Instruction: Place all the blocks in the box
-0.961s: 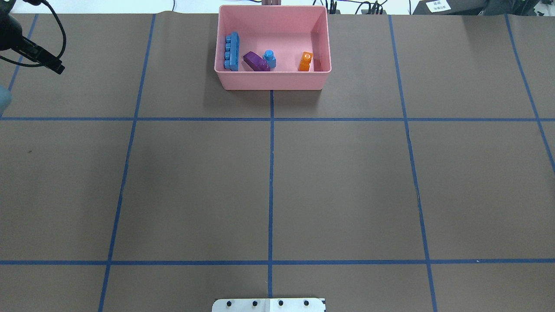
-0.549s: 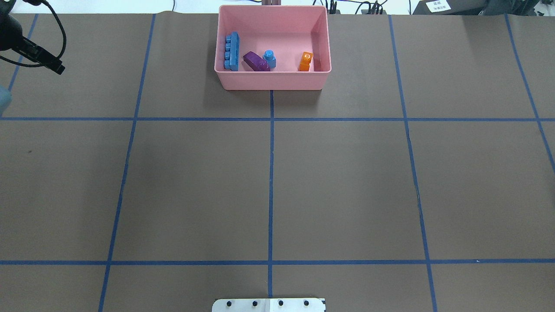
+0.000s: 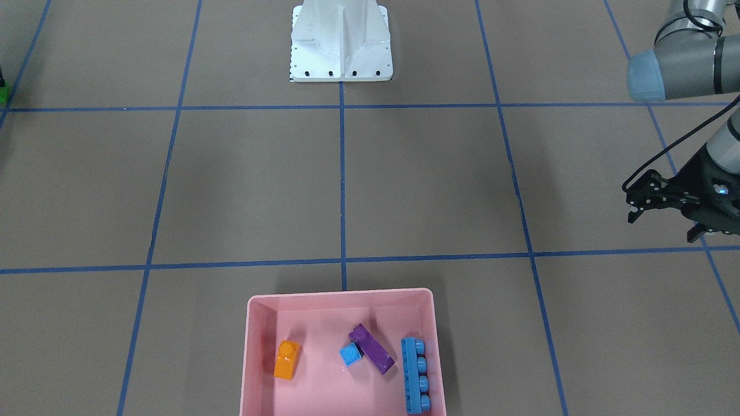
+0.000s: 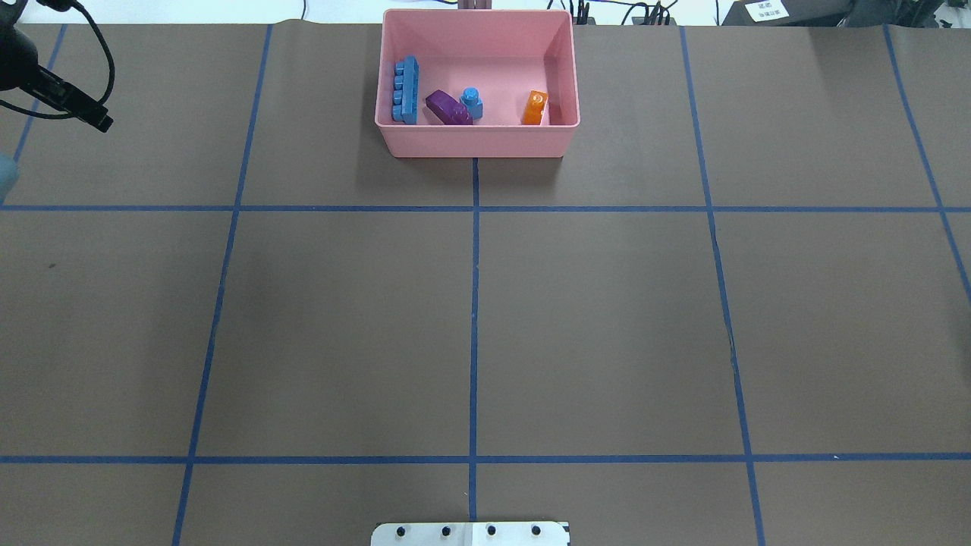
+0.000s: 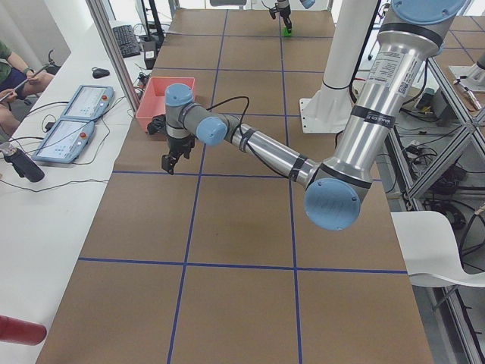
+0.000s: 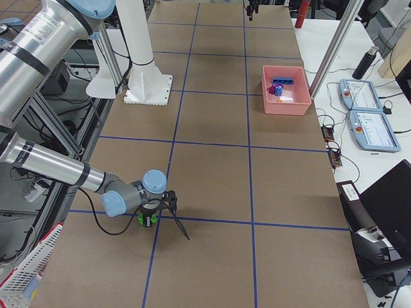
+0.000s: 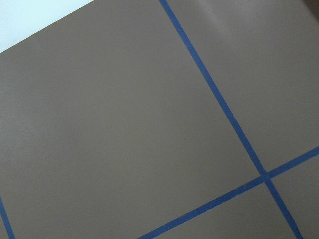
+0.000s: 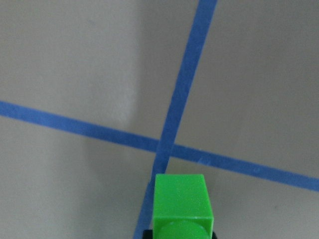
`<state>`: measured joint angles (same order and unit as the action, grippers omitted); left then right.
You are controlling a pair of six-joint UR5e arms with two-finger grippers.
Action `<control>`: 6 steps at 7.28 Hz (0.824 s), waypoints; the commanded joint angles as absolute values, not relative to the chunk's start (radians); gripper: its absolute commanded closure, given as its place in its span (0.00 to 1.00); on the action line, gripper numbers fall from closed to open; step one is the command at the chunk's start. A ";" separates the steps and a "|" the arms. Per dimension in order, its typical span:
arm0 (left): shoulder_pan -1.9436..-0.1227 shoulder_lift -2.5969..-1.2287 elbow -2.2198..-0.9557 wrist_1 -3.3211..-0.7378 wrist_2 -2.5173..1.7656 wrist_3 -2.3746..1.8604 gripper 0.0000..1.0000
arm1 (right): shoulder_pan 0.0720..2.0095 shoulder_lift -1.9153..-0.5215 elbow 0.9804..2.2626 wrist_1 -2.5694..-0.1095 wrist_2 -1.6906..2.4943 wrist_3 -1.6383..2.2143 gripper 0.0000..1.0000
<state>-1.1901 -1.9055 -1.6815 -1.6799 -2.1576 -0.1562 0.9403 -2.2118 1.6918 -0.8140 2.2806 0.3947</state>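
Green block (image 8: 180, 203), stud facing wrist camera, beneath right tool (image 6: 153, 215), grip unclear, left tool (image 3: 630, 205) spread.

Five blocks (image 3: 373, 349) (four inside, one green block (image 8: 180, 196) outside), one box (image 3: 340, 293), two arms (image 5: 265, 148).

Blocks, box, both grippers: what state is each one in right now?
Box: upright, open-topped, holding four blocks.
Orange block: in the box, alone.
Small blue block: in the box, stud up.
Purple block: in the box, against the small blue block.
Long blue block: in the box, on its side.
Green block: outside the box, far from it.
Left gripper: jaws open, empty.
Right gripper: at the green block; jaws unclear.
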 commanded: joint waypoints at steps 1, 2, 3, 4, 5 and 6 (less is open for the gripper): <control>-1.187 -1.849 -1.728 -1.686 -2.160 -0.163 0.00 | 1.086 -2.169 1.765 -0.810 2.272 0.376 1.00; -1.189 -1.815 -1.756 -1.686 -2.160 -0.166 0.00 | 1.138 -2.099 1.784 -0.833 2.270 0.376 1.00; -1.189 -1.780 -1.772 -1.684 -2.158 -0.163 0.00 | 1.194 -1.983 1.784 -0.909 2.270 0.377 1.00; -1.190 -1.754 -1.772 -1.684 -2.157 -0.160 0.00 | 1.216 -1.847 1.784 -1.049 2.269 0.377 1.00; -1.209 -1.738 -1.772 -1.684 -2.158 -0.155 0.00 | 1.229 -1.695 1.783 -1.221 2.267 0.377 1.00; -1.253 -1.711 -1.773 -1.684 -2.164 -0.125 0.00 | 1.229 -1.548 1.775 -1.367 2.246 0.377 1.00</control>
